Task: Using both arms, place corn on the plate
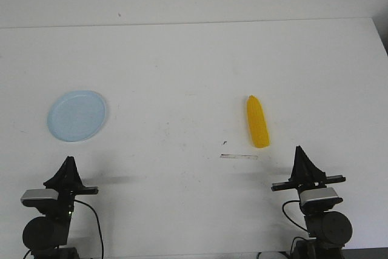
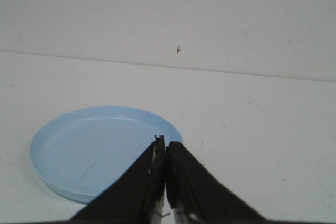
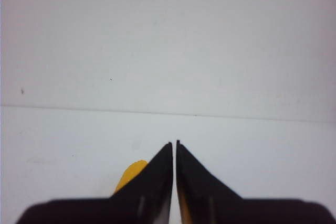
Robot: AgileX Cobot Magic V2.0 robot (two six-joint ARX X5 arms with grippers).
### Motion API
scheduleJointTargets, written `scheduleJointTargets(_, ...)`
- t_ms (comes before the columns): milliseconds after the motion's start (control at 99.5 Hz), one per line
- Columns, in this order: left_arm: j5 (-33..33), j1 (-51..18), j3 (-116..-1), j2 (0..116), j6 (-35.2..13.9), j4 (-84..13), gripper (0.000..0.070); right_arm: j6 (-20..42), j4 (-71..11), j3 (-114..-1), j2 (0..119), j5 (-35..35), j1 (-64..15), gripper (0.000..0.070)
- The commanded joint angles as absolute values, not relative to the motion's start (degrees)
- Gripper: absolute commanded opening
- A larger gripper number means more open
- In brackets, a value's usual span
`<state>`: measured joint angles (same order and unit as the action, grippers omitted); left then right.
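The smooth bright yellow plastic corn cob [image 1: 257, 121] lies on the white table [image 1: 182, 77], right of centre, well apart from the round pale-blue plastic plate [image 1: 77, 115] at the left. Both the left gripper [image 1: 69, 163] and right gripper [image 1: 300, 153] are clenched, seemingly empty.

Closed left gripper [image 2: 166, 148] short of plate [image 2: 79, 156]
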<state>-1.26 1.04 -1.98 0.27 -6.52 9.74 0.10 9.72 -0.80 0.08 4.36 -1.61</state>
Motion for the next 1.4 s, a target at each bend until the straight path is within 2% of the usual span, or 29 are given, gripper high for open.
scheduleJointTargets(0,-0.9,1.0,-0.8,0.2,-9.0,12.1,0.0001,0.6,10.4,-0.7,0.1,4.4,-1.7,0.0007)
scheduleJointTargets(181,2.6,1.1,-3.1,1.5,-14.8,11.2,0.0001,0.6,10.4,-0.7,0.1,4.4,-1.7,0.0007)
scheduleJointTargets(402,2.9,1.1,-11.4,9.1,-14.8,10.3,0.0001,0.6,10.4,-0.7,0.1,4.4,-1.7,0.0007)
scheduleJointTargets(684,2.8,1.1,-25.8,30.3,-14.2,8.4,0.0001,0.6,10.4,-0.7,0.1,4.4,-1.7,0.0007)
scheduleJointTargets(774,2.8,1.1,-31.9,38.2,-13.3,3.9,0.0001,0.6,10.4,-0.7,0.1,4.4,-1.7,0.0007)
scheduleJointTargets(995,2.6,1.1,-43.9,54.9,-2.0,-7.2,0.0001,0.6,10.4,-0.7,0.1,4.4,-1.7,0.0007)
scheduleJointTargets(1166,2.6,3.1,-54.4,65.0,-2.9,-22.0,0.0001,0.6,10.4,-0.7,0.1,4.4,-1.7,0.0007)
scheduleJointTargets(1247,2.3,5.9,-58.6,69.1,-4.8,-27.9,0.0001,0.6,10.4,-0.7,0.1,4.4,-1.7,0.0007)
scheduleJointTargets(1387,-4.5,12.7,-63.1,74.4,-6.9,-33.6,0.0001,0.6,10.4,-0.7,0.1,4.4,-1.7,0.0007)
